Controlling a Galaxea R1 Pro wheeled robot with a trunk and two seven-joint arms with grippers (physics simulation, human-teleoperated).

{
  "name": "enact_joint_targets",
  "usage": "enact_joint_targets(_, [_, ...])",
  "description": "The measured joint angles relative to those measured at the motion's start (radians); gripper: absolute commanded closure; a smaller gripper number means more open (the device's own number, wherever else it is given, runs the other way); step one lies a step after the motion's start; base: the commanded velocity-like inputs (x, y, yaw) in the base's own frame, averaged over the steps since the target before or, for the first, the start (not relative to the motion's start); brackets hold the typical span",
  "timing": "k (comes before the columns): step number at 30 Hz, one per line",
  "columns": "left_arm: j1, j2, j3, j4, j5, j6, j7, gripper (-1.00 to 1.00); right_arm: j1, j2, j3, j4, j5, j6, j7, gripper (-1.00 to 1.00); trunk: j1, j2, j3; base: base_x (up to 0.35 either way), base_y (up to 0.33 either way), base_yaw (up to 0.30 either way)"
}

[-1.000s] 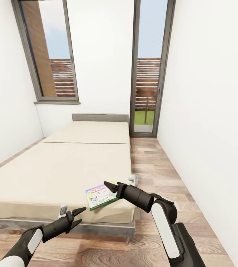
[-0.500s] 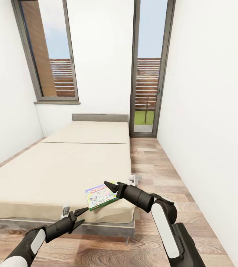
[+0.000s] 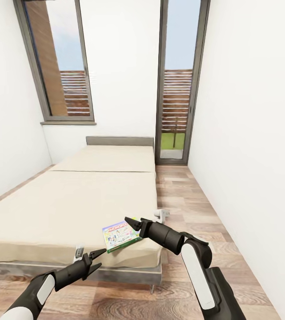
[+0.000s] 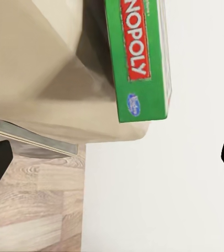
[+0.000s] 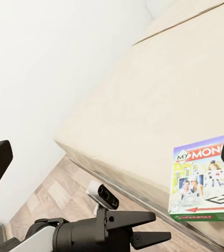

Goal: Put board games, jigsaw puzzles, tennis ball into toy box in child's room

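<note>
One board game [image 3: 121, 235], a white, green and blue Monopoly box, lies flat near the front right corner of the bed [image 3: 71, 204]. My right gripper [image 3: 130, 224] hovers open just above the box's right edge. The box appears again in the right wrist view [image 5: 206, 181], between the spread fingers. My left gripper [image 3: 98, 259] is open, low in front of the bed's front edge, left of and below the box. Its wrist view looks up at the box's green side [image 4: 140, 58], which overhangs the mattress corner. The toy box, table, jigsaw puzzles and tennis ball are out of view.
The grey headboard [image 3: 119, 141] stands against the far wall to the right of a tall window [image 3: 58, 62]. A glass door [image 3: 177, 89] is at the far right. A strip of wood floor [image 3: 191, 209] runs between the bed and the right wall [image 3: 249, 155].
My left forearm has shifted very slightly. The right arm and the game box have not moved.
</note>
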Motion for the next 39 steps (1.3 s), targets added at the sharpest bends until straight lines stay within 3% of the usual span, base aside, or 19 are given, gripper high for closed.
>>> enact_joint_targets(39, [0.000, 0.000, -0.001, 0.000, -0.004, 0.004, 0.000, -1.00, 0.000, 0.000, 0.000, 0.000, 0.000, 0.000, 0.000, -1.00, 0.000, 0.000, 0.000, 0.045, -0.031, 0.000])
